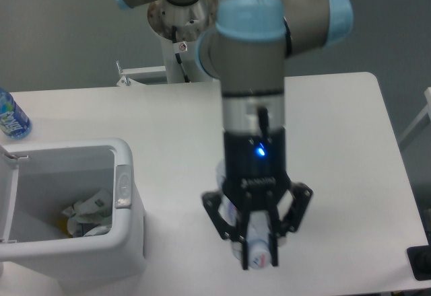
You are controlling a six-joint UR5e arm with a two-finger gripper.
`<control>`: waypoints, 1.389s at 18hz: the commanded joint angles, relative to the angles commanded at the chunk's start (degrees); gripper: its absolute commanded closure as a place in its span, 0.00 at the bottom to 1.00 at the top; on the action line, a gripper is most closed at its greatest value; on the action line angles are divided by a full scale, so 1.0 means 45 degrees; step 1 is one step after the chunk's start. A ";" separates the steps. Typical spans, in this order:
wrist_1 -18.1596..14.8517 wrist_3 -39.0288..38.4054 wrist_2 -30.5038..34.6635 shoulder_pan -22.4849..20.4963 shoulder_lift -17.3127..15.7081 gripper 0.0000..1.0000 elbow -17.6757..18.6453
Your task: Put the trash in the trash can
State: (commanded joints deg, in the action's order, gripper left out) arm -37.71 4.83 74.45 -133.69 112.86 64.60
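My gripper (pixel 259 262) hangs high over the table's front middle, close to the camera, shut on the crushed clear bottle with a red-and-white label (pixel 258 247). The bottle lies along the jaws, and its far end pokes out behind the wrist at the upper left. The white trash can (pixel 128 239) stands at the front left, well left of the gripper, with its lid (pixel 5 198) swung open. Inside it lies the crumpled white wrapper (pixel 87 216). A grey latch (pixel 123 186) sits on its right rim.
An upright bottle with a blue label (pixel 11 117) stands at the table's far left edge. The arm's pedestal (pixel 182 47) rises behind the table. A black object (pixel 421 262) sits beyond the front right corner.
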 joint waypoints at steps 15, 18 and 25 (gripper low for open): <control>-0.0039 -0.0254 -0.0020 0.3496 -0.0236 0.93 0.0234; -0.0039 -0.0235 -0.0020 0.3810 0.0115 0.87 0.0254; -0.0039 0.0914 0.0058 0.3791 0.0273 0.00 0.0312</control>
State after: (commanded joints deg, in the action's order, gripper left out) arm -37.88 8.95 74.71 -116.63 114.08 66.00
